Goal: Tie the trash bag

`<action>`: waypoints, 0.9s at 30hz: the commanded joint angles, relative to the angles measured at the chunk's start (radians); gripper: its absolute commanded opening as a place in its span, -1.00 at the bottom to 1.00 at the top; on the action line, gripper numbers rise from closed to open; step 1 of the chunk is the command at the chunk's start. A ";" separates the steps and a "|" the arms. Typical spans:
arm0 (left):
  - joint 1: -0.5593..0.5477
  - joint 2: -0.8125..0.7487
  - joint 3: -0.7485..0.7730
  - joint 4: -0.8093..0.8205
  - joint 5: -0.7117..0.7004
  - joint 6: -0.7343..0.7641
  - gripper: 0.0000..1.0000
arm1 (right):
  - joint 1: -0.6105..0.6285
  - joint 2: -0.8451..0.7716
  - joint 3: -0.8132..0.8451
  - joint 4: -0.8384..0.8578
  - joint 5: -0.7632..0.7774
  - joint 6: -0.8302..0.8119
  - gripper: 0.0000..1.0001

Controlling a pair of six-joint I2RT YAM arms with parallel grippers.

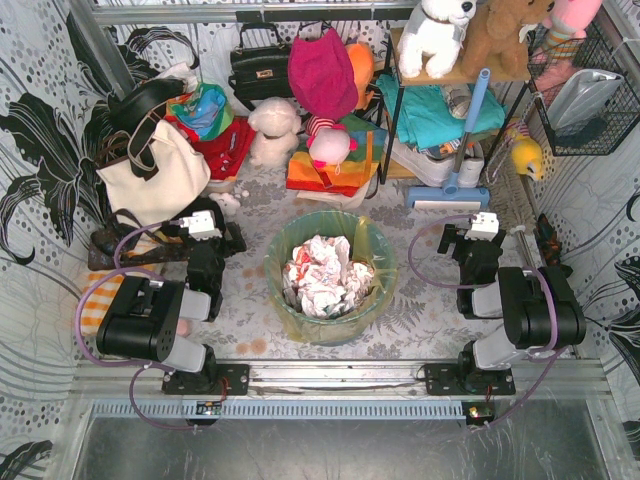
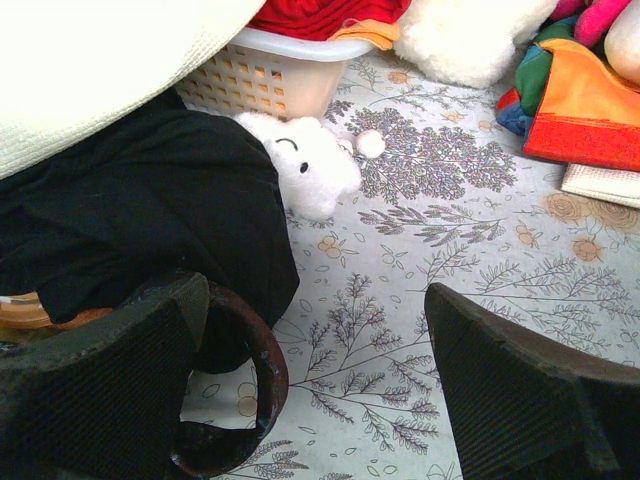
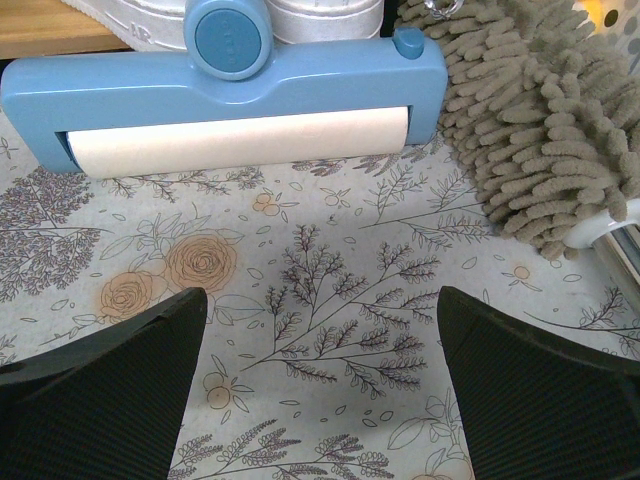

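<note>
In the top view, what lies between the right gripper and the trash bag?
In the top view, between the right gripper and the trash bag lies bare floral tablecloth, with only a loop of purple cable over it.

The trash bag (image 1: 375, 245) is thin, translucent yellow plastic with a slight sheen, holding crumpled matt white paper (image 1: 322, 275). The tablecloth (image 3: 330, 250) looks smooth and matt (printed with flowers). The right gripper (image 3: 320, 300) has matt black finger pads (image 3: 540, 390), finely ribbed. The mop head (image 3: 230, 90) is glossy blue plastic; the duster (image 3: 530, 130) beside it is shaggy grey chenille.
</note>
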 commanded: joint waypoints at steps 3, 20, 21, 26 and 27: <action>0.005 -0.093 -0.006 0.013 -0.090 -0.032 0.96 | -0.005 -0.051 0.013 -0.037 0.003 0.008 0.93; -0.070 -0.492 0.325 -1.077 -0.316 -0.444 0.96 | -0.005 -0.416 0.148 -0.670 -0.154 0.118 0.93; -0.071 -0.503 0.330 -1.119 -0.275 -0.469 0.96 | -0.005 -0.432 0.163 -0.709 -0.173 0.138 0.93; -0.071 -0.533 0.358 -1.341 -0.093 -0.573 0.96 | -0.005 -0.497 0.251 -0.953 -0.248 0.256 0.93; -0.071 -0.536 0.353 -1.374 -0.055 -0.585 0.96 | -0.005 -0.502 0.278 -1.010 -0.259 0.270 0.93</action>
